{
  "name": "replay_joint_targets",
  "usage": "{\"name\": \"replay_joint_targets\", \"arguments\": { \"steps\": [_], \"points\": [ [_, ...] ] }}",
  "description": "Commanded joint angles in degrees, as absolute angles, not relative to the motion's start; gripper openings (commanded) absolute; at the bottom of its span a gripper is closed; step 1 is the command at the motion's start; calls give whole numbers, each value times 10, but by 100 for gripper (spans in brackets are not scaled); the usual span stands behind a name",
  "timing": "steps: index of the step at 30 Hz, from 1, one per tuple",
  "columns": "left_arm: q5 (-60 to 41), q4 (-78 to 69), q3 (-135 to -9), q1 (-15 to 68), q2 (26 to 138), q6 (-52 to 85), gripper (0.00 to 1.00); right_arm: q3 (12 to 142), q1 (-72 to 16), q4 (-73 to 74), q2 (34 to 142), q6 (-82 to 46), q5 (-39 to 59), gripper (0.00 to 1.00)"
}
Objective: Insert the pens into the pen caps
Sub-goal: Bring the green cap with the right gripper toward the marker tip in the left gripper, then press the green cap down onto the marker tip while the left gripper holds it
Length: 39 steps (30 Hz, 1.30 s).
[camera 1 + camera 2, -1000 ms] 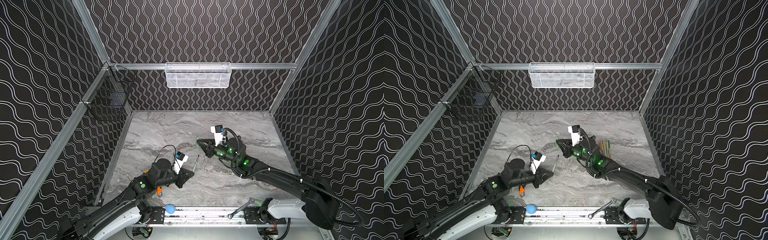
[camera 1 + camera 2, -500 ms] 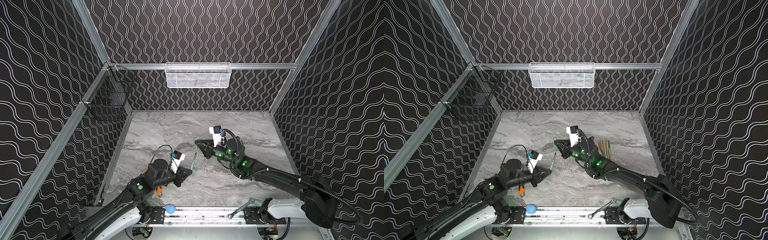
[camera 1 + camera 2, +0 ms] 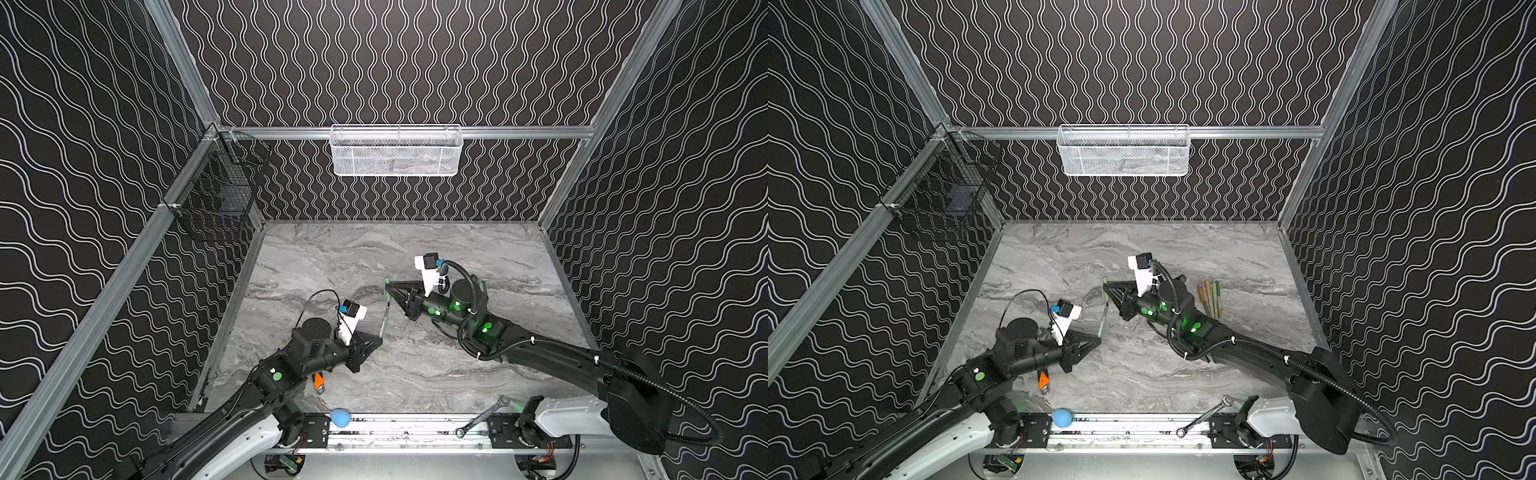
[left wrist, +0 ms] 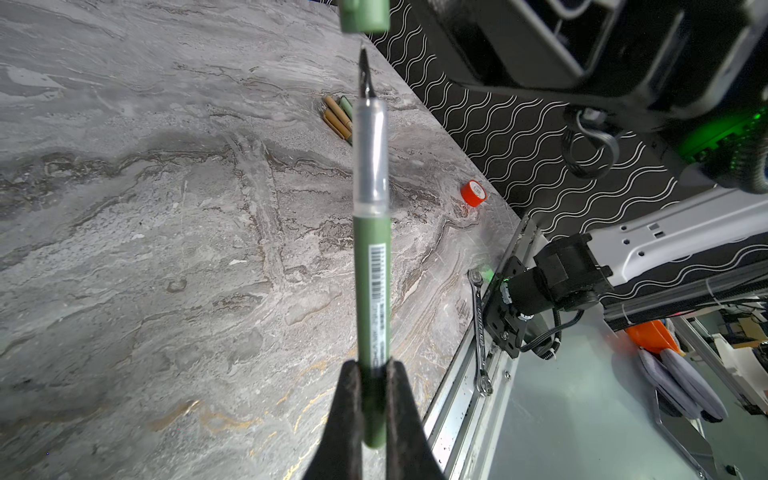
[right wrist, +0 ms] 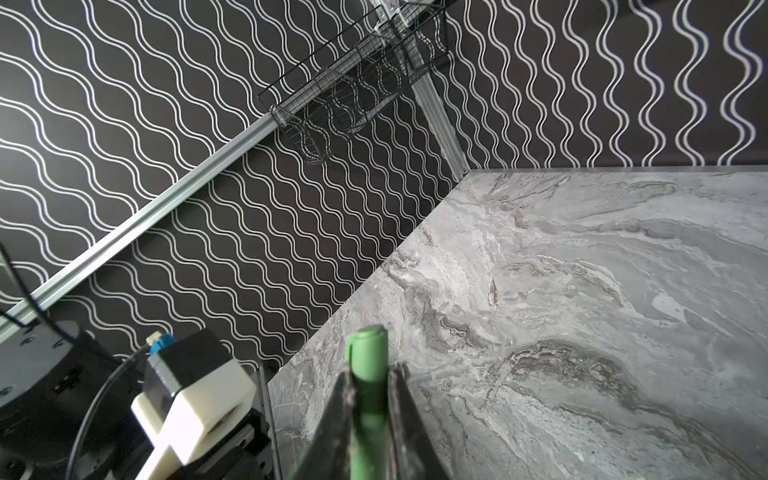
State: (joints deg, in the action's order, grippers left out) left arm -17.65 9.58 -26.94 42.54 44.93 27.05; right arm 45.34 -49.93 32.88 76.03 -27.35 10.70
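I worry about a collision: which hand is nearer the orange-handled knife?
Left. The left hand, gripping a green pen, is just beyond the orange-handled knife; the right hand, gripping the green cap, sits farther back, past the pen.

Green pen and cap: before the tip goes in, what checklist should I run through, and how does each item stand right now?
1. Left gripper shut on green pen, near its rear end: ok.
2. Right gripper shut on green cap: ok.
3. Pen tip points at the cap, lined up in the left wrist view: ok.
4. Tip outside the cap, a gap between them: ok.
5. Cap's open end faces the tip: cannot tell, mouth not visible.
6. Other pens lie on the table, apart from both grippers: ok.
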Motion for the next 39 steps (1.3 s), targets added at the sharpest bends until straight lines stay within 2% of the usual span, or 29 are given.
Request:
{"name": "replay_joint_targets", "arguments": {
  "steps": [1, 23, 39],
  "points": [
    [-170, 76, -272, 422, 450, 274, 0, 459, -501, 356, 759, -271, 111, 17],
    [-177, 69, -273, 401, 443, 274, 0, 446, -513, 365, 754, -279, 116, 17],
    [-180, 51, -266, 393, 417, 271, 0, 461, -519, 347, 774, -335, 108, 16]
  ]
}}
